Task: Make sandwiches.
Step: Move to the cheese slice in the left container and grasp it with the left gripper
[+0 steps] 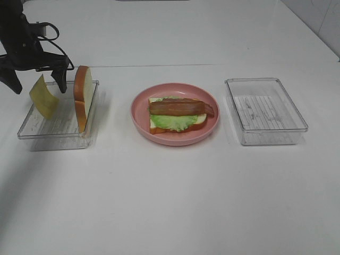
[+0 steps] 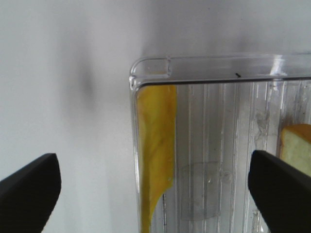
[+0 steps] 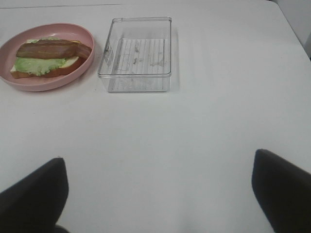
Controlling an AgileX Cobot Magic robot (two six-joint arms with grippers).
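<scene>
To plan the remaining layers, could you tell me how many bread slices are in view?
2: one bread slice stands on edge in the left tray; the other slice lies on the pink plate under lettuce and bacon. No others visible.

The left wrist view cut off the cheese square (image 2: 155, 141) and bread slice (image 2: 296, 145). The right wrist view clipped the pink plate (image 3: 54, 84).

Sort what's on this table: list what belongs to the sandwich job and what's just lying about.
Belongs to the job:
- bacon, lettuce leaf and bottom bread slice, stacked on the pink plate
- upright bread slice and cheese square, both in the left clear tray

Just holding things or lying about:
- pink plate
- left clear tray
- right clear tray
</scene>
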